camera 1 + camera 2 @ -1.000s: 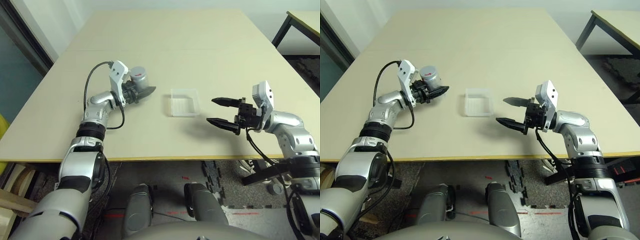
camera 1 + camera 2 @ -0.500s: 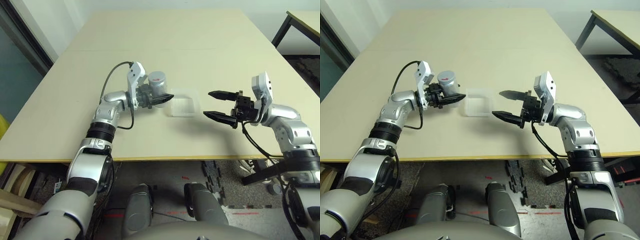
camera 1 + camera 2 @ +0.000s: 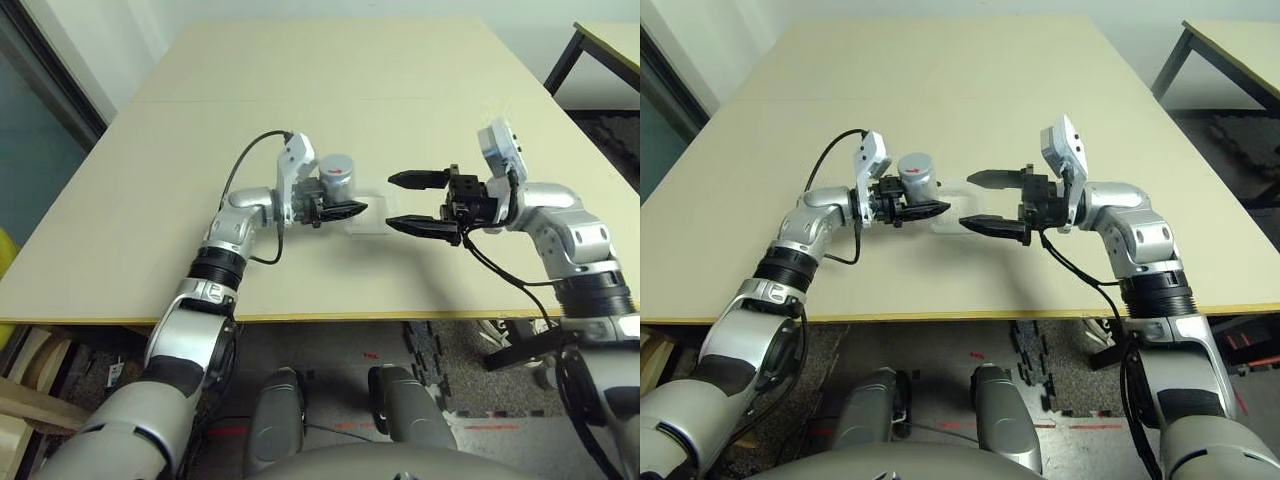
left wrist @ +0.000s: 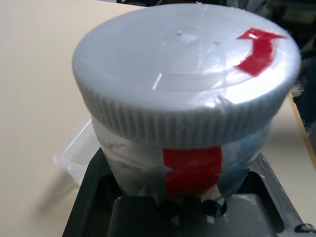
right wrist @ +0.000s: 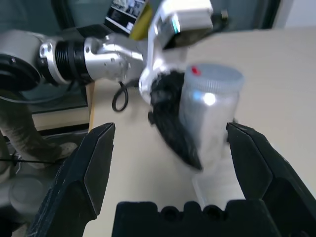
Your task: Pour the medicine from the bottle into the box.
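The bottle (image 3: 336, 181) is a small silver-grey cylinder with a red and white label and a ribbed grey cap bearing a red arrow (image 4: 187, 74). My left gripper (image 3: 346, 209) is shut on its body and holds it upright over the left edge of the box (image 3: 372, 224), a clear shallow tray also seen behind the bottle (image 4: 74, 154). My right gripper (image 3: 392, 201) is open just right of the bottle, above the box, its fingers (image 5: 98, 168) spread and pointing at the bottle (image 5: 210, 106) without touching it. The medicine is hidden.
The beige table (image 3: 330, 90) stretches far behind and to both sides. A second table's corner (image 3: 610, 40) stands at the far right. The near table edge (image 3: 330, 318) runs below both arms.
My left arm has carried the bottle rightward from the table's left part to the box. My right gripper has moved left and up towards the bottle, staying open.
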